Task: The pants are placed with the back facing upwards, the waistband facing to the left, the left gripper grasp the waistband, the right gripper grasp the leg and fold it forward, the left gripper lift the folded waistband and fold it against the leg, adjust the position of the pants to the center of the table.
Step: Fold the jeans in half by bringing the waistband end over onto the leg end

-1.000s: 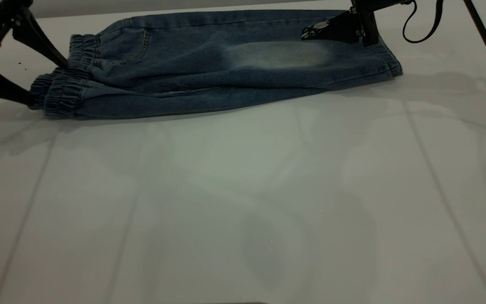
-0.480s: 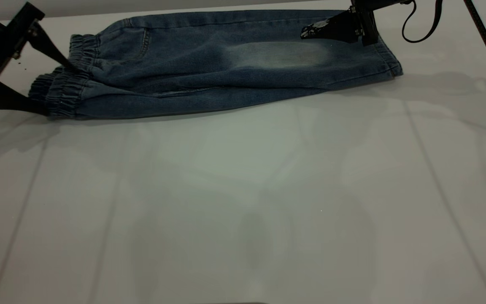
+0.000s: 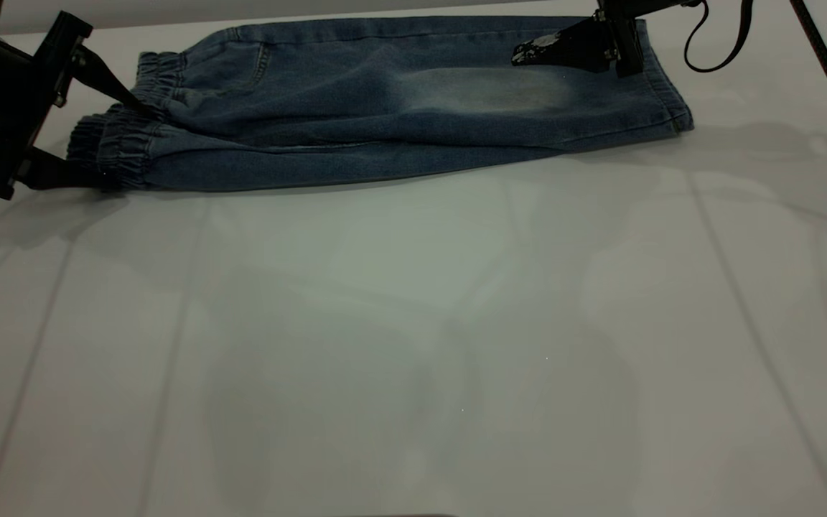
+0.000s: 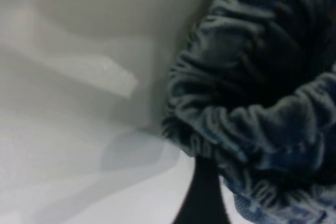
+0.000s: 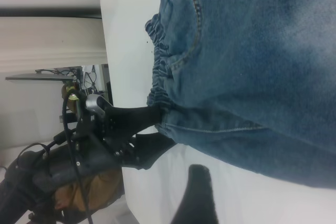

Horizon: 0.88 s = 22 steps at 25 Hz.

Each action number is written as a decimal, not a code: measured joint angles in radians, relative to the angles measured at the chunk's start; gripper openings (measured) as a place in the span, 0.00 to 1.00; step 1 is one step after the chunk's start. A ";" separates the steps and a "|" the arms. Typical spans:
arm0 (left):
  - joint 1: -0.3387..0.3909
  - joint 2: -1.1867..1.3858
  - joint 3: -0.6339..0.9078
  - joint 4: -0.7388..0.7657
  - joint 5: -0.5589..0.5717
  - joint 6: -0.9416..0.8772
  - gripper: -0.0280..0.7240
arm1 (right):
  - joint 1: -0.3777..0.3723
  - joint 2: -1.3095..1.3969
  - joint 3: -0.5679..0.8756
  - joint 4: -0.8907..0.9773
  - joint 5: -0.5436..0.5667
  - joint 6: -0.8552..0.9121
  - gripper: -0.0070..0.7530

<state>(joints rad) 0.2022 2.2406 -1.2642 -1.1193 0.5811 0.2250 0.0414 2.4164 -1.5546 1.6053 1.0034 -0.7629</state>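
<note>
The pants lie folded lengthwise near the table's far edge, with the waistband at the left. The leg with its pale oval fade is on top and ends in a hem at the right. My left gripper is open and tilted steeply down toward the table. The bunched waistband sits between its jaws, one finger beside the ruffles. My right gripper hovers open over the leg near the hem and holds nothing. One of its fingers shows over bare table. The right wrist view also shows the left gripper at the waistband.
A thin black cable loop hangs by the right arm at the far right. The wide white tabletop stretches in front of the pants. Beyond the table's left end stands cluttered equipment.
My left gripper has moved right into the waistband, and the whole pants have slid a little to the right. The right gripper has stayed in place.
</note>
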 joint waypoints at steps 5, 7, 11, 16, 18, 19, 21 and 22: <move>0.000 0.000 0.000 -0.002 -0.021 -0.014 0.39 | 0.001 0.000 0.000 0.002 0.011 0.000 0.71; 0.000 0.000 0.000 -0.002 -0.027 -0.011 0.21 | 0.006 0.000 -0.002 0.003 0.018 0.000 0.71; 0.000 0.000 0.000 0.035 -0.029 0.028 0.15 | 0.041 0.000 -0.042 -0.003 0.014 0.000 0.71; -0.013 -0.085 0.000 0.226 -0.028 0.063 0.15 | 0.125 0.000 -0.116 -0.060 -0.069 0.032 0.71; -0.024 -0.145 0.000 0.308 -0.026 0.065 0.15 | 0.160 0.000 -0.139 -0.107 -0.129 0.061 0.71; -0.033 -0.179 0.000 0.351 -0.026 0.066 0.15 | 0.179 0.000 -0.148 -0.133 -0.155 0.076 0.71; -0.047 -0.242 0.000 0.417 -0.023 0.068 0.15 | 0.218 0.000 -0.156 -0.168 -0.221 0.096 0.71; -0.054 -0.274 0.000 0.447 -0.021 0.069 0.15 | 0.234 0.000 -0.156 -0.178 -0.250 0.100 0.71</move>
<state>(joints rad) 0.1487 1.9670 -1.2642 -0.6718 0.5599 0.2940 0.2756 2.4164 -1.7108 1.4277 0.7531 -0.6627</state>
